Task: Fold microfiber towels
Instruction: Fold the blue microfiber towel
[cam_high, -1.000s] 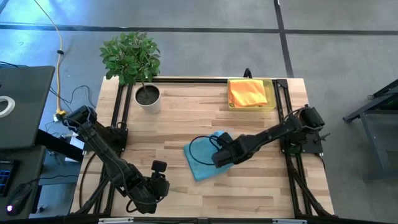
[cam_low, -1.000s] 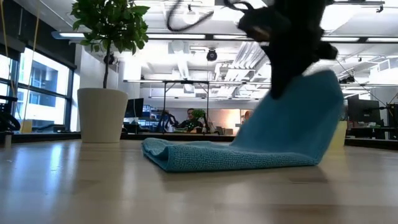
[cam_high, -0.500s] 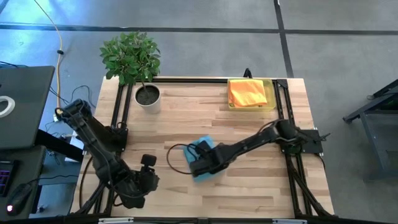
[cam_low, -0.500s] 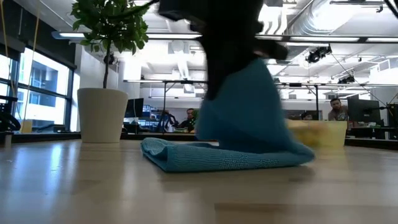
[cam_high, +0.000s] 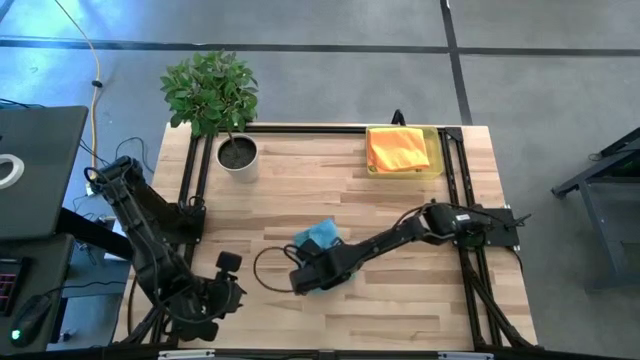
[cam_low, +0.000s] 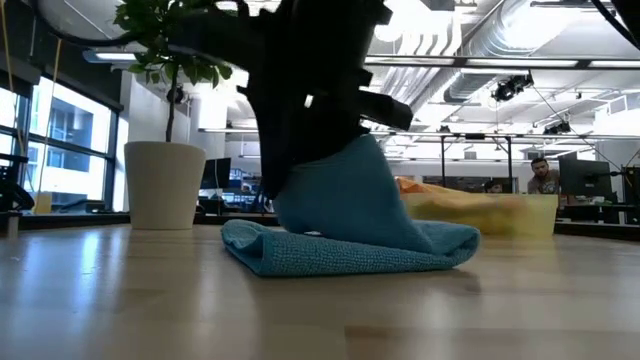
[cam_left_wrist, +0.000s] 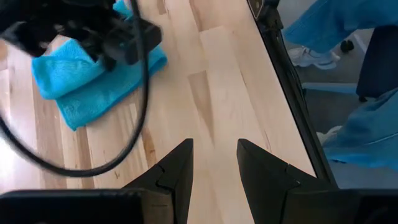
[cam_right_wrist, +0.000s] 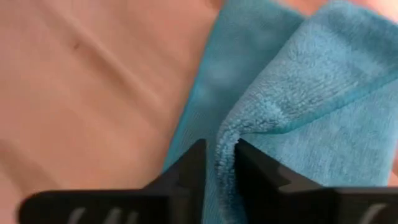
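Right gripper (cam_right_wrist: 216, 163) pinches the blue towel's (cam_high: 322, 238) folded edge mid-table. Left gripper (cam_left_wrist: 214, 163) stands open over bare wood near the front edge.

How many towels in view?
2. A blue towel mid-table, its edge between the right claw's fingers, and an orange towel in the yellow tray at the far right corner. More may be hidden under the orange one.

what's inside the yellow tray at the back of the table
An orange towel fills the yellow tray, with the tray's yellow edge showing at its side. Anything beneath the orange towel is covered and cannot be seen.
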